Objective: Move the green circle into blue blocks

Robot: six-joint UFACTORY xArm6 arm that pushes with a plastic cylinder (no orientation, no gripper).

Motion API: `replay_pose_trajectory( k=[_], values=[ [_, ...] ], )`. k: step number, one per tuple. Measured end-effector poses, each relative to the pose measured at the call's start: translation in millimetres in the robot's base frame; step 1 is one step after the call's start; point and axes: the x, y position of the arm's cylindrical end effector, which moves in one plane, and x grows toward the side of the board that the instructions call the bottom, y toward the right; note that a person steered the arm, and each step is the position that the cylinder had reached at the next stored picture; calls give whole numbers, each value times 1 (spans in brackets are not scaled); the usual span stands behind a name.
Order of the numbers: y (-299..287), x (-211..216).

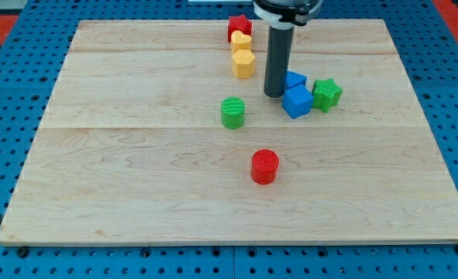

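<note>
Nearest: red cylinder [265,167], alone. Farther up, green circle [232,112], well left of blue cube [297,101]. My tip [273,94] just left of that cube, half hiding a second blue block [294,79], shape unclear. Green star [326,94] touching the cube's right. Top: red star [239,27], perhaps cut by yellow blocks [242,54]. No fingers to report.

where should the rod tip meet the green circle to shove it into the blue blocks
Judging by the layout, press my tip against the green circle on its lower-left side wall. It is an upright cylinder, so push through its centre or it may slip aside. The blue blocks lie to the view's upper right of it. My tip now stands beside them, so it must circle round first.
</note>
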Motion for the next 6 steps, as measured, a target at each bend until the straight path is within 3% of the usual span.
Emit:
replay_pose_trajectory(
  k=[2,3,4,6],
  values=[
    [-155,4],
    [-187,53],
    [-132,75],
    [3,42]
  ],
)
